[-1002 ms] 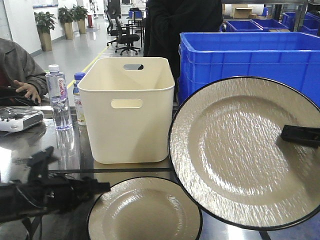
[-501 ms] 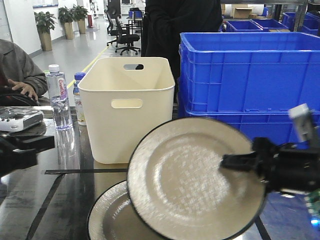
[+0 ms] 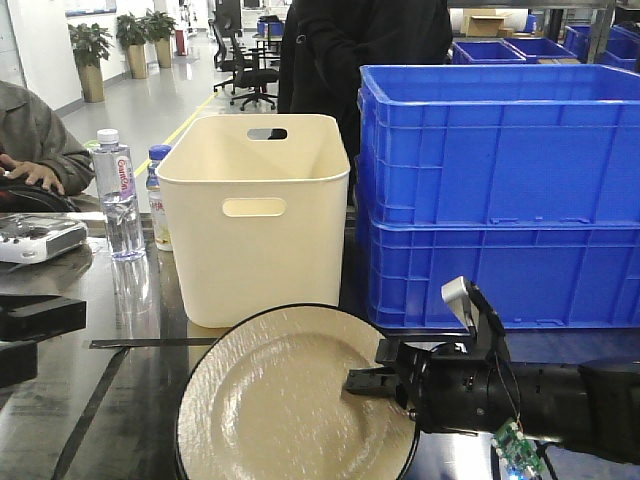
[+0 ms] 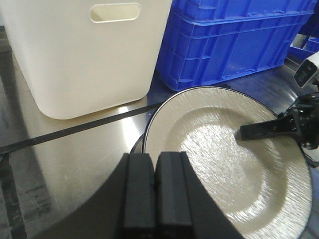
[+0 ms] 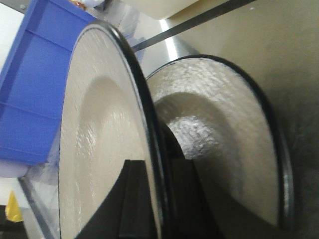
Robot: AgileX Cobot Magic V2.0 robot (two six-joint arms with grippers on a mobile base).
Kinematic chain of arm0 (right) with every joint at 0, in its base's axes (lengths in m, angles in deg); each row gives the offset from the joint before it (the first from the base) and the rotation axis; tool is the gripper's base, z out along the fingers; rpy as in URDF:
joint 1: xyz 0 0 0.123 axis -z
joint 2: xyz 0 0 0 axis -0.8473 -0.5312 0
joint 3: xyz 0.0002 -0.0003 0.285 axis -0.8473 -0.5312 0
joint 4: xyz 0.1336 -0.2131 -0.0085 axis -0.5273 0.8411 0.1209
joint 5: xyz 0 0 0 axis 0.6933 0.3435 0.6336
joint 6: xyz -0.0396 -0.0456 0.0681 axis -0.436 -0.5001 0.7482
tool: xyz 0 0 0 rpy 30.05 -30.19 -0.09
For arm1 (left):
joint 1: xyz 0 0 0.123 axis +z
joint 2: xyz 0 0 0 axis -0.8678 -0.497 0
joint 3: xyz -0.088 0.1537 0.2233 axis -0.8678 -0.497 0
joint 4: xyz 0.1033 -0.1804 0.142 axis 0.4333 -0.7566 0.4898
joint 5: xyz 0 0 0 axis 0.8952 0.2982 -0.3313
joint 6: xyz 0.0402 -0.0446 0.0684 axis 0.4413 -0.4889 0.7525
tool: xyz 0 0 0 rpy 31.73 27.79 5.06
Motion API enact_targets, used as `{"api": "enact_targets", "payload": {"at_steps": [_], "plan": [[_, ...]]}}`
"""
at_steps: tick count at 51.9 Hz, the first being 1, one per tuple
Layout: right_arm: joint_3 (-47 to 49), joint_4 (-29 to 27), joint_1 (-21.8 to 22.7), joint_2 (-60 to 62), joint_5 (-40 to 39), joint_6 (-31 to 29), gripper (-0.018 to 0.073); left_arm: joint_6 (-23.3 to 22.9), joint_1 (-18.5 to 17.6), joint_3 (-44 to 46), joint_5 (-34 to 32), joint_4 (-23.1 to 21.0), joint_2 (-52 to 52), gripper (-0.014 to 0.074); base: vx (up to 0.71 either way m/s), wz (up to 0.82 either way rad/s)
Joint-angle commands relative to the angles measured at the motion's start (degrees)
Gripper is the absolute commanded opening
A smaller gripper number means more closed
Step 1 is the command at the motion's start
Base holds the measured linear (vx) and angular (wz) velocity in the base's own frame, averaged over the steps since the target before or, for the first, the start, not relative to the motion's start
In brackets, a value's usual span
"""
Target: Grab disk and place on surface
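right gripper point(image 3: 366, 381): clamped on the rim of the beige round textured disk with a black rim point(image 3: 280, 400); one finger lies on its face, the other sits behind
left gripper point(image 4: 156, 162): fingers pressed together, nothing between them; held higher, well off to the disk's left, not touching it
disk: carried by the right jaws, tilted, low; not lying flat
below right jaws: second plate, same beige with black rim point(image 5: 224, 124), flat on the shiny dark grey metal tabletop point(image 4: 75, 164); gap open between the two plates on the side seen
beyond: black tape line point(image 4: 75, 130); then cream plastic bin point(image 3: 250, 230) and stacked blue plastic crates point(image 3: 500, 150)
done: grab
left: lower, set flat, release; as it hangs, I judge it lands on the second plate rather than bare tabletop
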Motion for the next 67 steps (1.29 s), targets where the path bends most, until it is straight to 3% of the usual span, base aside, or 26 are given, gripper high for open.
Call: {"api": "enact_targets", "payload": {"at_steps": [1,7,16,22,27,32,38,48,54,62,67], "plan": [[1.9,-6.8,0.3,2.5,2.1,-1.9,0.0072,-0.5,0.0,2.0,-1.1,-2.5,1.0,-0.0006,0.00,0.00],[1.9,-6.4,0.3,2.5,2.3,-3.3,0.0193,-0.5,0.0,2.0,-0.4,-2.5,1.0,-0.0006,0.00,0.00],[1.9,-4.8,0.3,2.5,2.6,-6.5,0.0465,-1.3,0.0,2.0,-0.1,-2.5,1.0,-0.0006,0.00,0.00],[1.9,-3.4,0.3,2.7,2.0,-13.5,0.0596,-1.4,0.0,2.0,0.2,-2.5,1.0,-0.0006,0.00,0.00],[1.9,-3.6,0.4,3.7,-1.5,-20.8,0.0628,-1.4,0.0,2.0,0.9,-1.7,1.0,-0.0006,0.00,0.00],[1.9,-3.4,0.4,5.6,-7.6,-27.9,0.0615,-2.3,0.0,2.0,1.4,1.3,1.0,-0.0006,0.00,0.00],[1.9,-0.9,0.4,8.9,-18.5,-35.1,0.0582,-6.7,0.0,2.0,1.4,7.4,1.0,-0.0006,0.00,0.00],[1.8,7.0,0.4,15.9,-33.0,-36.5,0.0501,-16.5,0.0,0.4,1.0,21.5,1.0,-0.0005,0.00,0.00],[1.7,8.6,0.4,21.7,-34.2,-36.5,0.0342,-22.2,0.0,-2.3,0.1,30.5,1.0,-0.0002,0.00,0.00],[-2.6,8.7,0.4,31.6,-35.9,-36.1,-0.0013,-33.1,0.0,-7.1,-0.4,42.4,1.0,-0.0002,0.00,0.00],[-7.7,8.5,0.4,38.3,-36.4,-35.3,-0.0015,-36.8,0.0,-9.5,-0.7,47.4,1.5,-0.0002,0.00,0.00]]}}
